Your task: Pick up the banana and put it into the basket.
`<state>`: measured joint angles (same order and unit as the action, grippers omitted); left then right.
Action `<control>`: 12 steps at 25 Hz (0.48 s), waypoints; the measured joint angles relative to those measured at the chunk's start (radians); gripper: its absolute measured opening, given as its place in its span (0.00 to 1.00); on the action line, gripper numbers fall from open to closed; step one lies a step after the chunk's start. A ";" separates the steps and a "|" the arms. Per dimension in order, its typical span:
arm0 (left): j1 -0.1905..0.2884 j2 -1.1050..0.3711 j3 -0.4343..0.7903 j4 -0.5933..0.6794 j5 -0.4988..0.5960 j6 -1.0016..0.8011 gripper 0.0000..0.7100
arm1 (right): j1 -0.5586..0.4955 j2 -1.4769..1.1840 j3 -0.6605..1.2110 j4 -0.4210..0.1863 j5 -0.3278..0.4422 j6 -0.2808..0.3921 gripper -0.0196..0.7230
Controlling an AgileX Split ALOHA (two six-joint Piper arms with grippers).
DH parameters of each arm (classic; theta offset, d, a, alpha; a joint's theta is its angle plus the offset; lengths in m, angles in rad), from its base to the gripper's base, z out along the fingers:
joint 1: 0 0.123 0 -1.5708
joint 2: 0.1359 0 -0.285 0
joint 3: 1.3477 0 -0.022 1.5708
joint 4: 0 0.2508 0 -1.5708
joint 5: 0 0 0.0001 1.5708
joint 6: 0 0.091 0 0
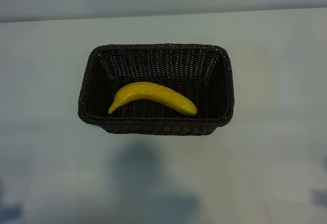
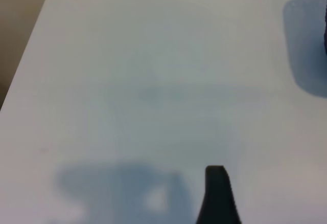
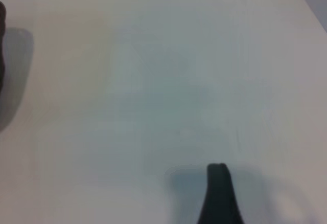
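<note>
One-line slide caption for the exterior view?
Yellow banana lying inside the dark woven basket on the pale table; no arm in view.

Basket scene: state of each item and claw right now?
banana: lying on its side inside the basket, free of either claw.
basket: upright on the table, holding only the banana.
left claw: open, empty, over bare table.
right claw: open, empty, over bare table.
</note>
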<state>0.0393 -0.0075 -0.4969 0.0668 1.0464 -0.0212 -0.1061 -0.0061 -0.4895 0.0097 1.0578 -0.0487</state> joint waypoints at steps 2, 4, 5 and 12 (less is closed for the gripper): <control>0.000 0.000 0.000 0.000 0.000 0.000 0.76 | 0.000 0.000 0.000 0.000 0.000 0.000 0.72; 0.000 0.000 0.000 0.000 0.000 0.000 0.76 | 0.000 0.000 0.000 -0.001 0.000 0.000 0.72; 0.000 0.000 0.000 0.000 0.000 0.000 0.76 | 0.000 0.000 0.000 -0.002 0.000 0.000 0.72; 0.000 0.000 0.000 0.000 0.000 0.000 0.76 | 0.000 0.000 0.003 -0.003 0.009 -0.001 0.72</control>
<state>0.0393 -0.0075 -0.4969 0.0668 1.0464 -0.0212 -0.1061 -0.0061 -0.4861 0.0063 1.0667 -0.0496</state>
